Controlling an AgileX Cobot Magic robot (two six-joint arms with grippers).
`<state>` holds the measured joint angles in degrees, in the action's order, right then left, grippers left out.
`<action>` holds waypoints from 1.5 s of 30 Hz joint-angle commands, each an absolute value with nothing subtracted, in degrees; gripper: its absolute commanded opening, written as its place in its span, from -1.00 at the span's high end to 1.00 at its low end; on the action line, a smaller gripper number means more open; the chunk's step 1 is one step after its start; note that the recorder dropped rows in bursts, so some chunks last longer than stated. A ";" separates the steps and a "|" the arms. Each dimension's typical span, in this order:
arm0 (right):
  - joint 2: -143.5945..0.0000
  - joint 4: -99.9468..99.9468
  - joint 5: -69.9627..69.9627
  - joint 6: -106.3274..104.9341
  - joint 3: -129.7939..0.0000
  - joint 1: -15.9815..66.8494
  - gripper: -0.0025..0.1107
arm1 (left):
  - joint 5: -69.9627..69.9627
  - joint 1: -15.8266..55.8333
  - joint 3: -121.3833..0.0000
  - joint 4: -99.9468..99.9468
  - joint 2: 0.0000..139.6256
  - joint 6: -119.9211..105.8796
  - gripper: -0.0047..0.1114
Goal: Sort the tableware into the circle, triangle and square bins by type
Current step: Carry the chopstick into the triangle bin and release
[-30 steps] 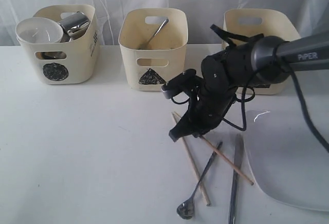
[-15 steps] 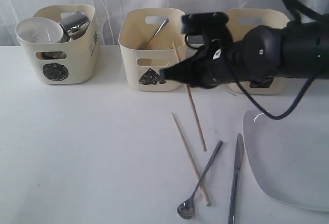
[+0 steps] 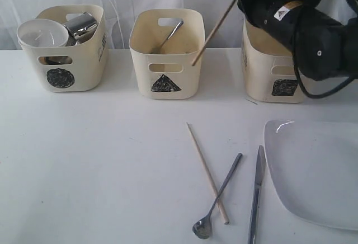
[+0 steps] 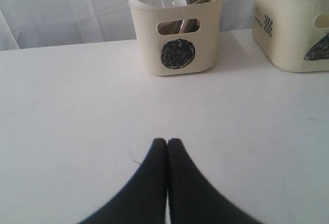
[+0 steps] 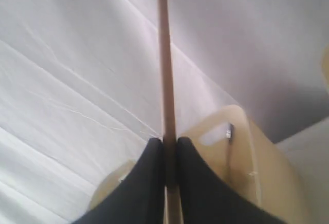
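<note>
White counter (image 3: 112, 160): steel spoon (image 3: 221, 192), steel knife (image 3: 256, 193) and wooden chopstick (image 3: 207, 173) lie at six o'clock, squarish white plate (image 3: 319, 171) at four. The left hand (image 4: 167, 149) is closed, empty. Beyond, the right hand (image 5: 168, 149) grips a second chopstick (image 3: 214, 31), raised near the triangle-marked cream bin (image 3: 140, 76).

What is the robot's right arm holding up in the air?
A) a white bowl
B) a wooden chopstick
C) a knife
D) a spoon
B: the right fingers are pinched on a wooden chopstick, while the spoon and the knife lie on the table.
</note>
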<state>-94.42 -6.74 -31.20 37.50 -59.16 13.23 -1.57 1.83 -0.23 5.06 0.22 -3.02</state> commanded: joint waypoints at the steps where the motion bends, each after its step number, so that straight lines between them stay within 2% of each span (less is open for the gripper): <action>1: -99.47 3.71 -28.78 44.89 -66.68 11.92 0.96 | -1.65 2.07 0.00 5.91 0.00 -3.09 0.89; 11: -113.41 6.26 -17.96 39.63 -86.31 11.92 0.96 | -1.65 2.07 0.00 5.91 0.00 -3.09 0.89; 25: -129.74 6.71 -12.81 37.02 -109.18 11.92 0.95 | -1.65 2.07 0.00 5.91 0.00 -3.09 0.89; 27: -131.27 7.62 -10.63 37.02 -111.62 11.92 0.89 | -1.65 2.07 0.00 5.91 0.00 -3.09 0.89; 33: -133.47 7.74 -8.62 36.16 -114.23 11.92 0.43 | -1.65 2.07 0.00 5.91 0.00 -3.09 0.89; 39: -132.71 7.74 -2.88 36.16 -114.23 12.11 0.41 | -1.65 2.07 0.00 5.91 0.00 -3.09 0.89; 45: -127.14 7.61 17.21 29.25 -110.81 12.42 0.41 | -1.65 2.07 0.00 5.91 0.00 -3.09 0.89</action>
